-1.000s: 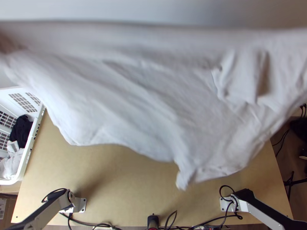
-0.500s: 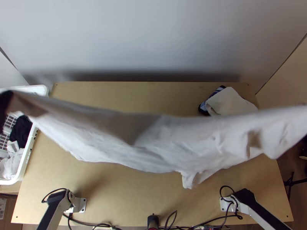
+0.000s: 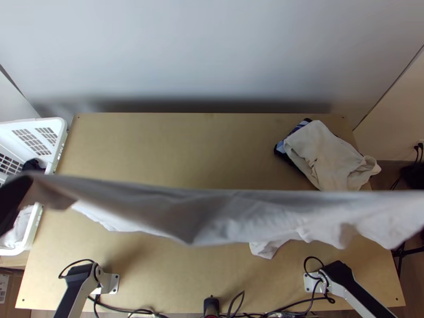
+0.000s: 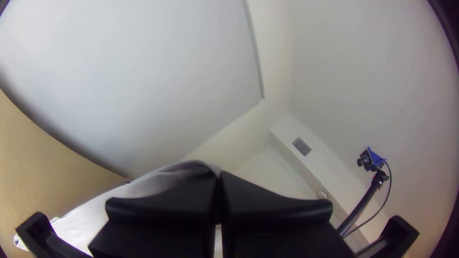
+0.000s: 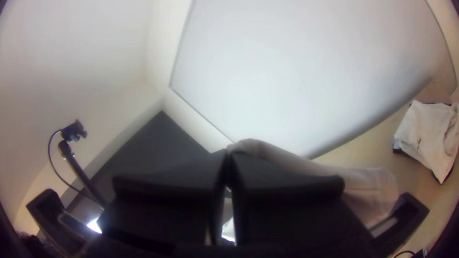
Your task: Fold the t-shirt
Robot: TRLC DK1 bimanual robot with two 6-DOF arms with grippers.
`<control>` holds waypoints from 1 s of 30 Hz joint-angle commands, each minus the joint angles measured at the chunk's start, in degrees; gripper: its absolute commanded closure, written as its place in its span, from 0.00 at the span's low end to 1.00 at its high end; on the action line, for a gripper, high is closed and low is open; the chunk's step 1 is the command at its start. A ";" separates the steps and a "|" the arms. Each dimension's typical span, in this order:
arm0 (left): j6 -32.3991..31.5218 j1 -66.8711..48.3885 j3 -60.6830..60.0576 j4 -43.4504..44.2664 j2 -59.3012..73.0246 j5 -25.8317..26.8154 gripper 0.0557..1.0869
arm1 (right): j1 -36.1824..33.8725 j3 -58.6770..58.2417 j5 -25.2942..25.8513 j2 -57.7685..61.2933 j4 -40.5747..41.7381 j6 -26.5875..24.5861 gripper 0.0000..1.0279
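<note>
Stretched in a long band across the top view, the white t-shirt [image 3: 228, 212] hangs above the table's near half, its lower edge drooping unevenly. At the left edge there, the dark left gripper [image 3: 15, 199] is at one end of the cloth. In the left wrist view my left gripper [image 4: 219, 177] is shut on an upper edge of the shirt [image 4: 138, 187]. My right gripper [image 5: 228, 155] is shut on the opposite end of the shirt [image 5: 368, 184], which trails off beside its fingers.
A beige garment [image 3: 323, 151] lies on a dark and blue striped one at the table's back right. A white basket [image 3: 58, 127] with dark and white clothes stands at the left. The wooden table [image 3: 175, 143] shows behind the shirt.
The raised shirt has moved down the top view toward the near side, its upper edge now a narrower, straighter band. The table's back and the beige garment have come into view.
</note>
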 commanded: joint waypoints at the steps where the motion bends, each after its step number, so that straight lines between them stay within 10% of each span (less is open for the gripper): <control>1: -0.35 -3.43 3.35 -1.47 -1.27 -0.15 0.97 | -0.62 5.24 -3.59 0.02 -1.95 0.54 0.97; 15: -1.22 -9.76 8.19 -1.65 -1.62 -0.95 0.97 | -2.99 10.96 -12.29 0.72 -1.86 2.12 0.97; 30: 9.23 -1.06 -40.86 6.35 -13.05 -0.42 0.97 | 0.44 -43.27 -12.82 -12.20 12.12 -6.23 0.97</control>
